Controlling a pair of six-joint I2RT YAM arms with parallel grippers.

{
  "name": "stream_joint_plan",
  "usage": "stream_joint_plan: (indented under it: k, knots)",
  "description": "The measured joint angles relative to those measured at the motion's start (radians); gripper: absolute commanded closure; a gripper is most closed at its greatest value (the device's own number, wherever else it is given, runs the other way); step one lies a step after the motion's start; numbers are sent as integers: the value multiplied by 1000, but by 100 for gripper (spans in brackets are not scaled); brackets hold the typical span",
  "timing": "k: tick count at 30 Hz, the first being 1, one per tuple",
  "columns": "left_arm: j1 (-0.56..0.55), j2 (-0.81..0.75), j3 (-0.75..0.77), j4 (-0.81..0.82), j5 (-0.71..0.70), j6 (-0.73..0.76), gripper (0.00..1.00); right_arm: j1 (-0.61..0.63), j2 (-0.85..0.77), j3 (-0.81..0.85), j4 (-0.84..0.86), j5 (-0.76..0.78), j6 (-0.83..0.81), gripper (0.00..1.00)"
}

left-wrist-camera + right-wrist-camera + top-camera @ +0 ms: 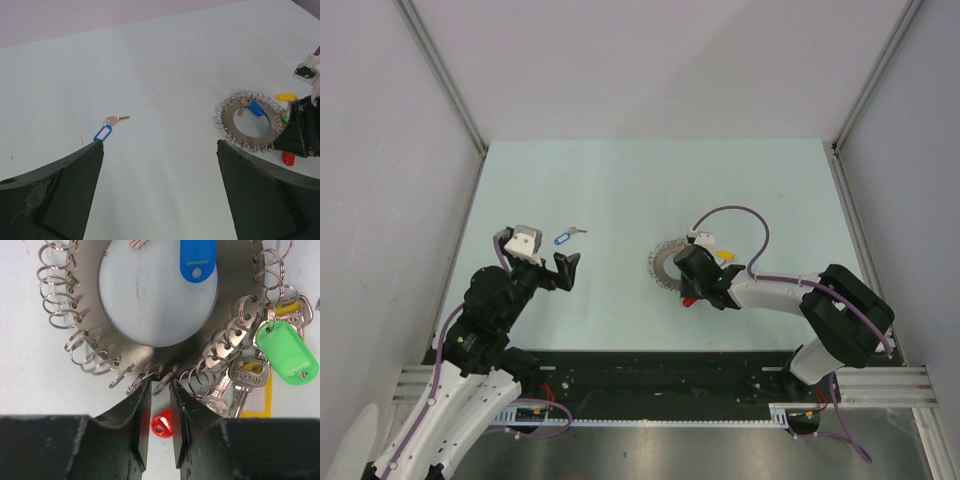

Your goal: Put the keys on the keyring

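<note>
One of the keys, silver with a blue tag, lies loose on the table just beyond my left gripper, which is wide open and holds nothing. The keyring is a grey metal disc fringed with small split rings; it lies flat at the table's middle. Blue, green and yellow tagged keys hang on it. My right gripper sits at its near rim, jaws narrowed on one small split ring. A red tag lies on the table below the gap.
Grey walls with metal posts enclose the pale table on three sides. The right arm's wrist covers the disc's near right side. A black rail runs along the near edge.
</note>
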Motion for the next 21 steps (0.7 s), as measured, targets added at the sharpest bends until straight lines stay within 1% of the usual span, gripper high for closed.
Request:
stream_joint_plan:
  k: [7,9,11,12,16,21]
  knots:
    - [2,0,0,0,2,0,0,0,32,45,-47,-5,-8,78]
    - [2,0,0,0,6,0,0,0,32,46,-52,-3,-10,84]
    - [2,0,0,0,8,0,0,1,31,46,-60,5,-16,87]
    - [2,0,0,0,8,0,0,1,28,46,-69,10,-20,91]
    - [2,0,0,0,10,0,0,8,6,46,-117,34,-39,98]
    - [3,1,0,0,17,0,0,31,-55,46,-163,71,-99,100]
